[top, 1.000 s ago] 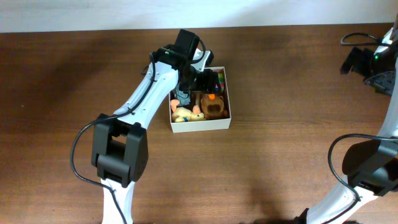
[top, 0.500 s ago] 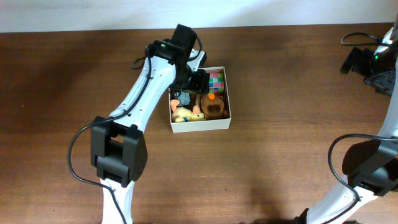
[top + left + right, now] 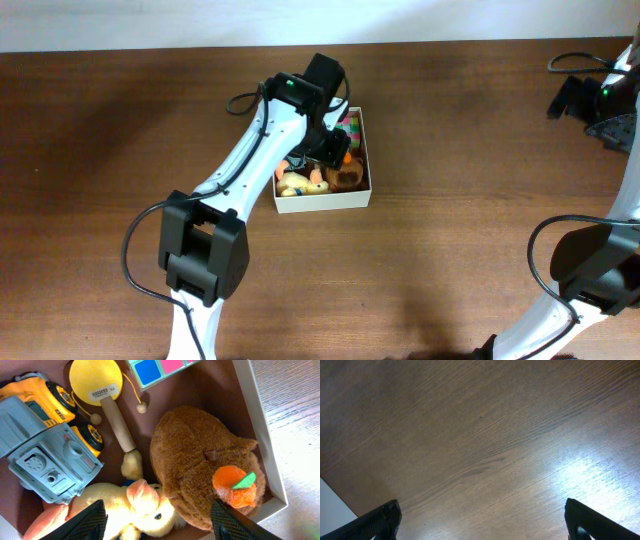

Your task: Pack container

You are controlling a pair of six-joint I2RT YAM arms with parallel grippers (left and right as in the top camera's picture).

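The container (image 3: 325,203), a shallow square box with white walls, sits at mid-table. In it lie a brown plush (image 3: 200,465) with an orange tuft (image 3: 234,487), a pale yellow plush (image 3: 145,510), a grey and yellow truck (image 3: 45,445), a yellow paddle drum (image 3: 96,380) and a coloured cube (image 3: 160,366). My left gripper (image 3: 159,527) hangs open above the toys with nothing held; in the overhead view the left gripper (image 3: 337,150) covers the box's back half. My right gripper (image 3: 485,525) stands wide open over bare wood at the far right, by the table's back edge (image 3: 608,128).
The container's white wall (image 3: 260,435) runs along the brown plush's right side, with wooden table (image 3: 295,410) beyond it. A black cable (image 3: 570,62) lies near the right arm at the back right. The pale wall edge borders the table's far side.
The left wrist has turned and shifted a little toward the front, still over the container's back part. Its jaws stay as wide. The right arm has not moved.
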